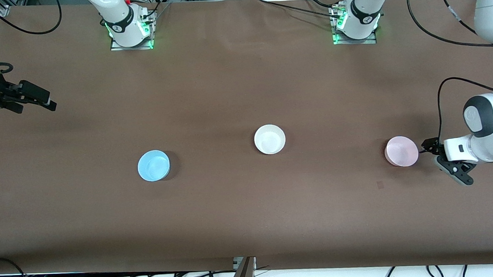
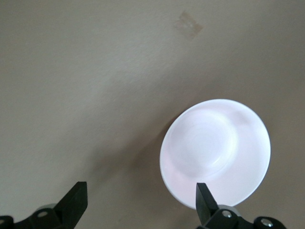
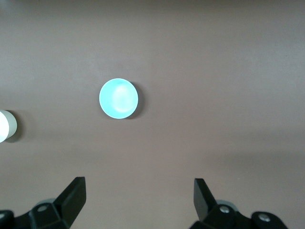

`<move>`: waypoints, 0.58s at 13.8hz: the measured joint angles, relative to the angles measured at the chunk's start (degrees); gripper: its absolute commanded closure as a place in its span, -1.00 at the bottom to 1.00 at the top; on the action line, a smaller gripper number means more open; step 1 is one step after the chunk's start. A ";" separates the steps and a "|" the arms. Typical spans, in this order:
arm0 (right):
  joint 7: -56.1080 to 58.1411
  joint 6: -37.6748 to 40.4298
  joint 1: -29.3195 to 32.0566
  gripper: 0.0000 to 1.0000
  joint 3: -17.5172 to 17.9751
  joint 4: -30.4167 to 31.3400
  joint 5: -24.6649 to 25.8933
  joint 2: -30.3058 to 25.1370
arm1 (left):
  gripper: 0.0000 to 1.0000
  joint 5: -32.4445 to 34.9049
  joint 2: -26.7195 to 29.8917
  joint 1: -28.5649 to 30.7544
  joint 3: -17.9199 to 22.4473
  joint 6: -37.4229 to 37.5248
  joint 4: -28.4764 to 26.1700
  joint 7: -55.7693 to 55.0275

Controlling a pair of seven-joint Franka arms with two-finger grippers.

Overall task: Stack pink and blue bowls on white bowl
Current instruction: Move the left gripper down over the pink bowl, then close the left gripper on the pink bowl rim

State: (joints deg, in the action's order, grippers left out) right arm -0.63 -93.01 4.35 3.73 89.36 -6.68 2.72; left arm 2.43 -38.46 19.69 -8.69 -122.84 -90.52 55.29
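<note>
The white bowl (image 1: 269, 139) stands upright at the middle of the table. The blue bowl (image 1: 153, 165) stands toward the right arm's end, slightly nearer the front camera. The pink bowl (image 1: 401, 151) stands toward the left arm's end. My left gripper (image 1: 444, 162) is open and empty, low beside the pink bowl on its table-end side. In the left wrist view the pink bowl (image 2: 215, 152) lies off to one side of the open gripper (image 2: 139, 200), with one fingertip (image 2: 202, 198) over its rim. My right gripper (image 1: 48, 102) is open and empty, high over the table's end. Its wrist view shows the blue bowl (image 3: 118, 98) and the white bowl's edge (image 3: 5, 126).
A small patch of tape (image 1: 379, 184) lies on the brown table cover (image 1: 250, 214), nearer the front camera than the pink bowl. It also shows in the left wrist view (image 2: 188, 25). Cables hang along the table's front edge and by the arm bases.
</note>
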 measured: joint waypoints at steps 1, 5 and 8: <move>0.00 0.00 0.00 -1.00 0.01 0.00 0.00 0.00 | -1.00 -0.20 -0.25 -0.11 -0.39 -0.02 -0.04 0.24; 0.00 0.00 -0.02 -1.00 0.24 0.00 0.00 0.00 | -0.27 -0.23 -1.46 -0.43 -0.89 -4.24 -1.88 0.66; 0.00 0.00 -0.02 -1.00 0.26 0.00 0.00 0.00 | 0.70 -0.23 -1.93 -0.44 -1.29 -5.49 -2.57 1.01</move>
State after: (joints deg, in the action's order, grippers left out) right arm -0.63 -93.01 4.33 3.98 89.36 -6.68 2.72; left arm 2.20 -40.40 19.25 -9.98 -128.33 -93.08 56.29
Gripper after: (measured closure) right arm 0.000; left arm 0.291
